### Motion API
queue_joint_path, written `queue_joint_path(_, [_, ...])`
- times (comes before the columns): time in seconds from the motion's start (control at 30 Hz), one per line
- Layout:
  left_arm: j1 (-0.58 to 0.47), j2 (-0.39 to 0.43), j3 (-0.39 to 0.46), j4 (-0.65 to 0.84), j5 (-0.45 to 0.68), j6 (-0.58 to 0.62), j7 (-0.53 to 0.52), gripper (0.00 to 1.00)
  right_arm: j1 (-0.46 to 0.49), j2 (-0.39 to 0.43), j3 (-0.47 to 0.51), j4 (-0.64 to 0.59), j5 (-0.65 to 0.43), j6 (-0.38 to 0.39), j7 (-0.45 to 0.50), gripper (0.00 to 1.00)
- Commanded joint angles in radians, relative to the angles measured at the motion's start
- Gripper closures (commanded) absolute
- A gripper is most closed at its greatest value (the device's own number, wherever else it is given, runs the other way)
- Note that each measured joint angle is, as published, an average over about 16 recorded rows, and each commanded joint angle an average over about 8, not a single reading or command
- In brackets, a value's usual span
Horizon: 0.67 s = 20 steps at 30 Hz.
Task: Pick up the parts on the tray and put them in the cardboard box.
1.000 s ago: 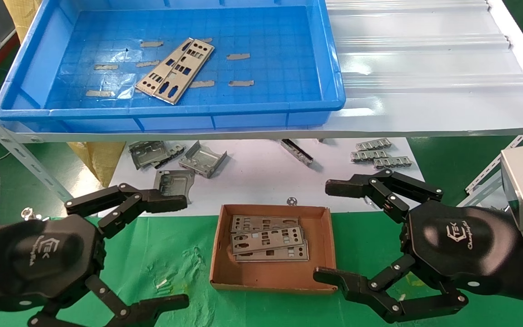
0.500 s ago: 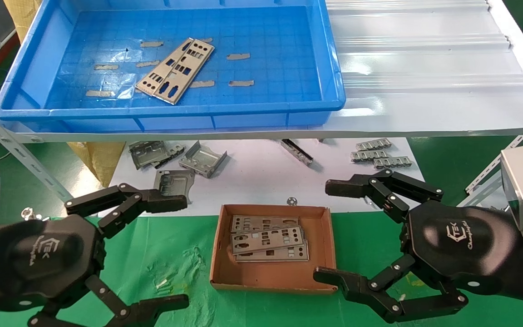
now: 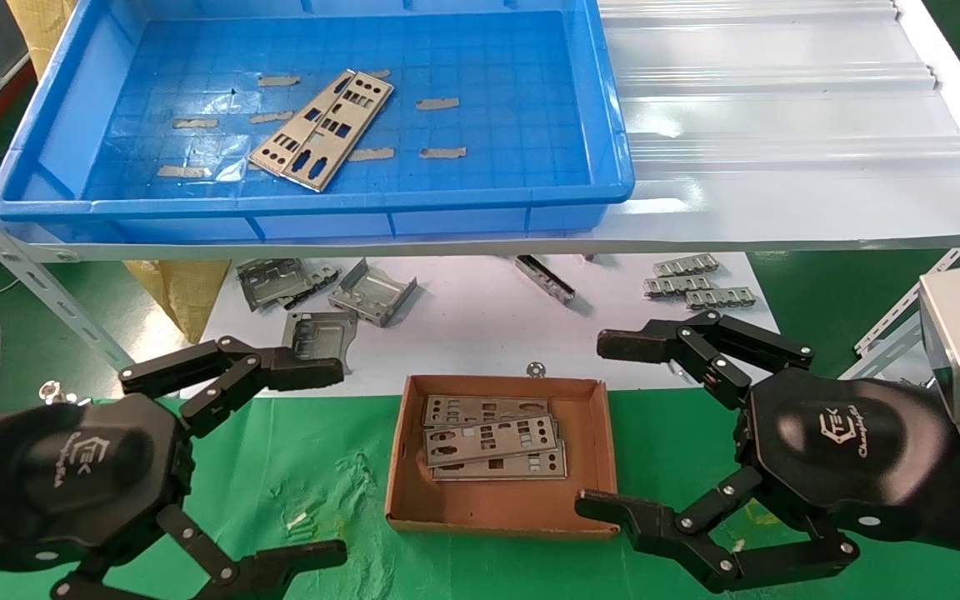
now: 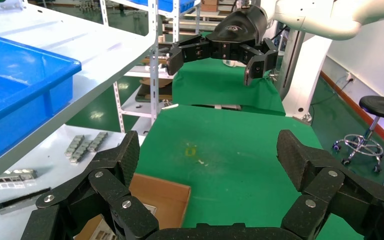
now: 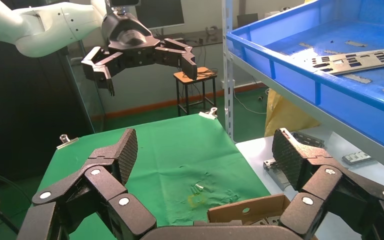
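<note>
Two silvery punched parts [image 3: 322, 129] lie overlapping on the floor of the blue tray [image 3: 613, 125], up on the shelf; they also show in the right wrist view as parts [image 5: 355, 60] in the tray [image 5: 300, 75]. The cardboard box [image 3: 413, 500] sits on the green cloth between my arms and holds several plates [image 3: 492, 446]. My left gripper [image 3: 313, 458] hangs open to the box's left, nothing between its fingers. My right gripper [image 3: 605, 425] hangs open just right of the box, also holding nothing. A corner of the box [image 4: 165, 192] shows in the left wrist view, and its wall [image 5: 245, 210] in the right wrist view.
Under the shelf, on white paper, lie bent grey brackets [image 3: 322, 292], a dark bar [image 3: 545, 277] and ribbed strips [image 3: 692, 283]. The white shelf's front edge [image 3: 697, 237] overhangs the work area. A slotted metal upright [image 3: 22, 267] runs down at the left.
</note>
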<state>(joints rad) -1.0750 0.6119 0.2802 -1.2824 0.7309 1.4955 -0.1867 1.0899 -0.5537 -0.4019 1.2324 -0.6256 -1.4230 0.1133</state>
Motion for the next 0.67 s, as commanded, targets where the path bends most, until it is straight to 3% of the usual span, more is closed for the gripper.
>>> queue_joint_path(0.03, [0.0, 0.0, 0.0, 0.0, 0.0, 0.0, 0.0, 0.0, 0.0, 0.0, 0.0, 0.0, 0.0, 0.0, 0.0, 0.0])
queue_joint_path(0.67, [0.0, 0.0, 0.0, 0.0, 0.0, 0.0, 0.0, 0.0, 0.0, 0.0, 0.0, 0.0, 0.0, 0.0, 0.0, 0.0])
